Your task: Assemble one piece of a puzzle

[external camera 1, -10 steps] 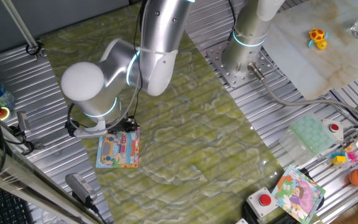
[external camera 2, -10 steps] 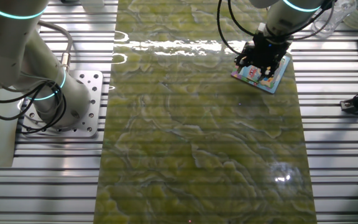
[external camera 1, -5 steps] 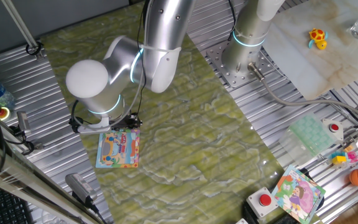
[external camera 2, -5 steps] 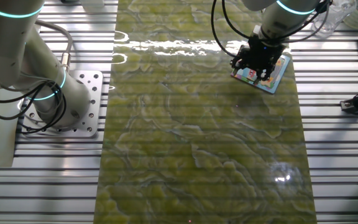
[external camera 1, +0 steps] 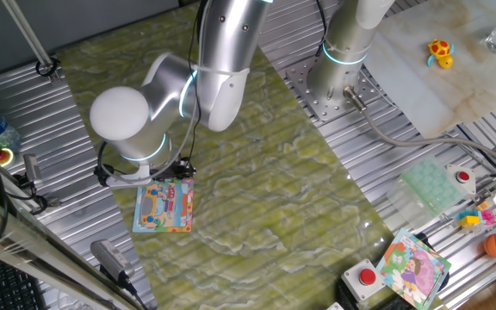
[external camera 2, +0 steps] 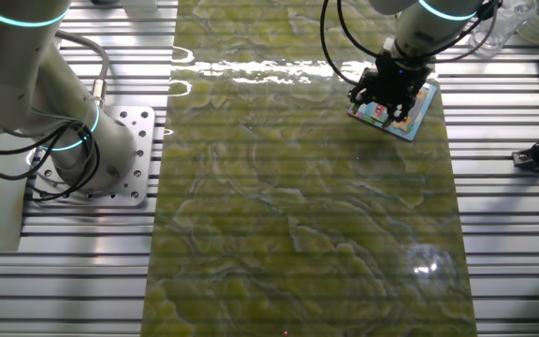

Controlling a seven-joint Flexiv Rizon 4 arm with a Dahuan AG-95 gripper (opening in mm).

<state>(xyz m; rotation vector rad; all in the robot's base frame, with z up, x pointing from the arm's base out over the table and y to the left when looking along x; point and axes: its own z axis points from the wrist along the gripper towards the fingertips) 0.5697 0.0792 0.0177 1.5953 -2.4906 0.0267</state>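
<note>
claw (external camera 2: 388,94) low over the puzzle (external camera 1: 164,207), at its arm-side edge; grip state unclear, piece not visible.

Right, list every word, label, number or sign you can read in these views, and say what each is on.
None can be read.
The puzzle: its cartoon picture may carry lettering, but it is too small and blurred to read.
The second puzzle board at the table's edge: the same, no readable text.
The red buttons: no label can be made out.
</note>
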